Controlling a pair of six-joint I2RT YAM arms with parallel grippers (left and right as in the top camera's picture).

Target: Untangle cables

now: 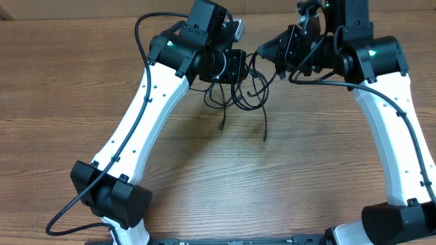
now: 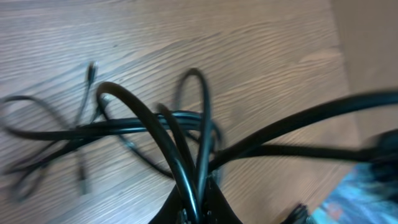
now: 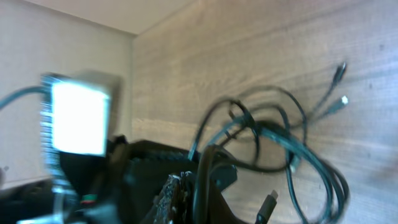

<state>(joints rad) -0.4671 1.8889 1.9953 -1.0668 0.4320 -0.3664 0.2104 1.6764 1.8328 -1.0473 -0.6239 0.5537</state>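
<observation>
Though blur smears both wrist views and hides the fingertips' detail, we see the left gripper point(image 2: 196, 208) pinched tight on the cables point(image 1: 248, 88) and the right gripper point(image 3: 198, 202) closed on one strand. The tangle sits between them near the table's point(image 1: 204, 170) far edge.

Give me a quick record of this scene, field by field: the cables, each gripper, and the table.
cables: thin black tangle of loops, strung between the two grippers
loose ends: two plug tips trailing toward the near side
left gripper: closed on the cables
right gripper: appears closed on one loop
table: wood-grain top
image quality: both wrist views are blurred
</observation>
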